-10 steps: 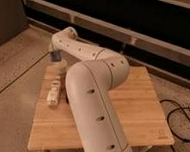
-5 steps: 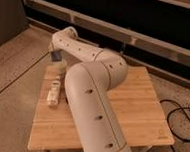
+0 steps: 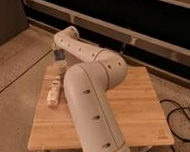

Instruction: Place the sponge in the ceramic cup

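Gripper (image 3: 59, 63) hung by tabletop's (image 3: 136, 104) far edge; its hold I could not tell.
Pale piece (image 3: 53, 93), likely sponge, seemed soft, light; best pinched at middle.

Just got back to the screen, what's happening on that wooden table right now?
The white arm reaches over the wooden table, with its tool at the far left corner, well above the top. Whether it holds anything cannot be seen. A small pale object lies by the left edge, nearer the camera and apart from the tool. What that object is cannot be told from this view.
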You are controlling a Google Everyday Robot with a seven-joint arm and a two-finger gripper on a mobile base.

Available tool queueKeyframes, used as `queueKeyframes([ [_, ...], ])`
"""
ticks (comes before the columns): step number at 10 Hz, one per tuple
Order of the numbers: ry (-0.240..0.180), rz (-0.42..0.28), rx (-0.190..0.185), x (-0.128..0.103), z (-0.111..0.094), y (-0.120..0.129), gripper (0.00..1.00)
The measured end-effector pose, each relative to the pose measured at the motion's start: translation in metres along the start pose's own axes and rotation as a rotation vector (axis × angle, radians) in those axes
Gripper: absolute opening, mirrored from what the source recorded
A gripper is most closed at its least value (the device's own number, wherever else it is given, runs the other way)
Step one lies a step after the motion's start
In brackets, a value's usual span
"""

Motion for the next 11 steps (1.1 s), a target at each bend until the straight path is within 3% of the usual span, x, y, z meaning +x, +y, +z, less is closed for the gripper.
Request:
queueKeyframes([
  [8,0.055,0.038,-0.006,0.015,0.005,0.009,0.03],
  [11,0.060,0.059,-0.025,0.016,0.003,0.013,0.34],
])
